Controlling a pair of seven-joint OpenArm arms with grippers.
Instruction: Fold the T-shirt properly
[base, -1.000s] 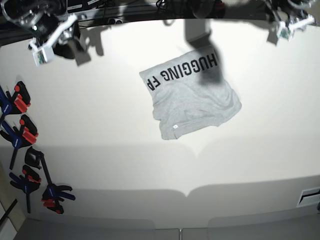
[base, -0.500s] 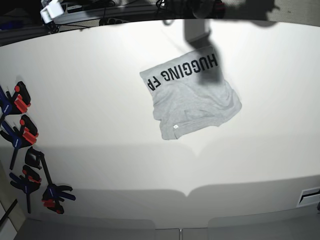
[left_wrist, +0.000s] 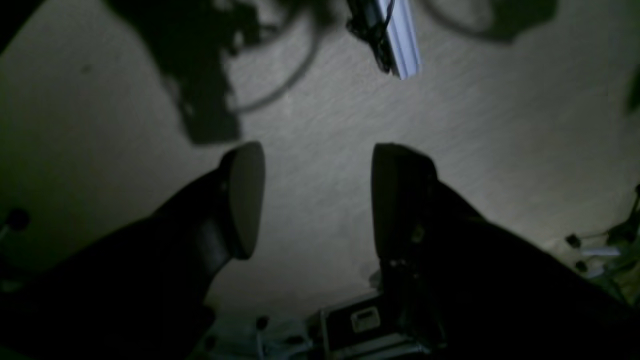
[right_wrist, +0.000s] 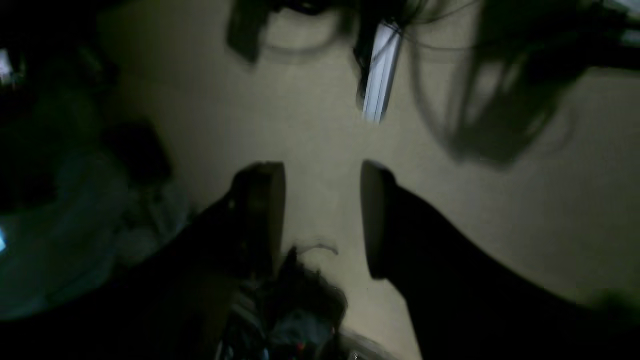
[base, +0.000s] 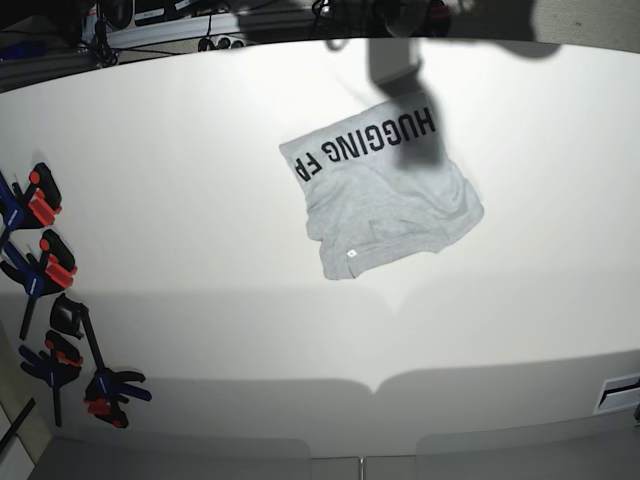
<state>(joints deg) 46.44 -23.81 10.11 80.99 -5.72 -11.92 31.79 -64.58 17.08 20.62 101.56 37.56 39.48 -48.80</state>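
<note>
with the t-shirt (base: 385, 190) folded but rumpled far of centre on the desk (base: 200, 200), and your left gripper (left_wrist: 315, 200) part-open and right gripper (right_wrist: 322, 217) part-open, both empty, stopping now risks a sloppy fold.

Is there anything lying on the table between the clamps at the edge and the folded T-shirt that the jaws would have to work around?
Nothing visible does. The T-shirt lies alone mid-table; the clamps sit far off along the table edge. Neither arm shows in the base view.
</note>
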